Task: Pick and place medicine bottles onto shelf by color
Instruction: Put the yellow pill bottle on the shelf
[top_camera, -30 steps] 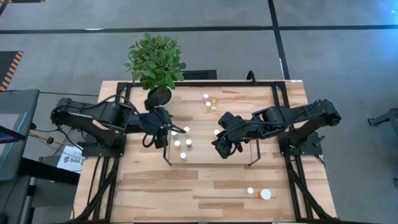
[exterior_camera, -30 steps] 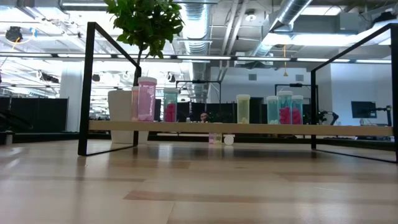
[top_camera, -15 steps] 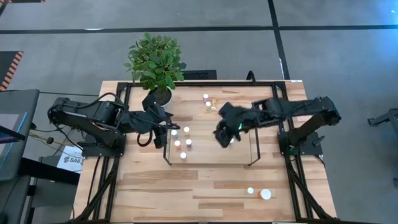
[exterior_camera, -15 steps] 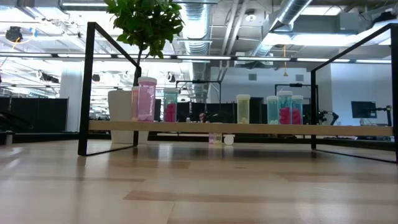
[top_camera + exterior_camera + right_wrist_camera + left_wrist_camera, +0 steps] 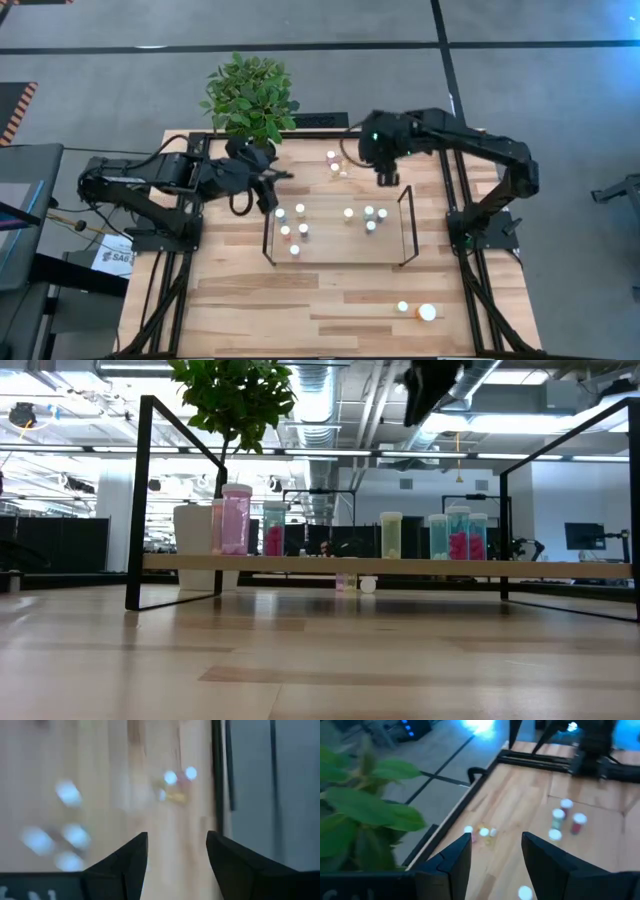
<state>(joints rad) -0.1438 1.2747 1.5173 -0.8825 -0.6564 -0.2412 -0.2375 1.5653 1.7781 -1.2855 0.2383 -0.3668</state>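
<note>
Light-wood and low, the rectangular shelf [image 5: 335,250] with thin black wire end frames is sitting at the centre of the high view, carrying white-capped medicine bottles in two groups: five bottles [image 5: 292,230] toward its left end and four bottles [image 5: 368,217] toward its right. In the low view a pink bottle [image 5: 236,520] is standing at the shelf's left, a yellow bottle [image 5: 390,534] near the middle and teal bottles [image 5: 458,533] holding pink contents to the right. A few small loose bottles [image 5: 336,164] are lying on the table above the shelf, and two more, a small bottle beside a wider white-orange bottle [image 5: 427,312], are sitting at the lower right.

Compared with half a second ago, the right gripper [image 5: 386,176] is now hanging higher in the frame, above the shelf's upper right corner beside the loose bottles, with its fingers spread and nothing between them. The left gripper [image 5: 268,192] is reaching just left of the shelf's upper left corner, below the leafy green plant [image 5: 248,98], its fingers likewise apart and empty.
</note>
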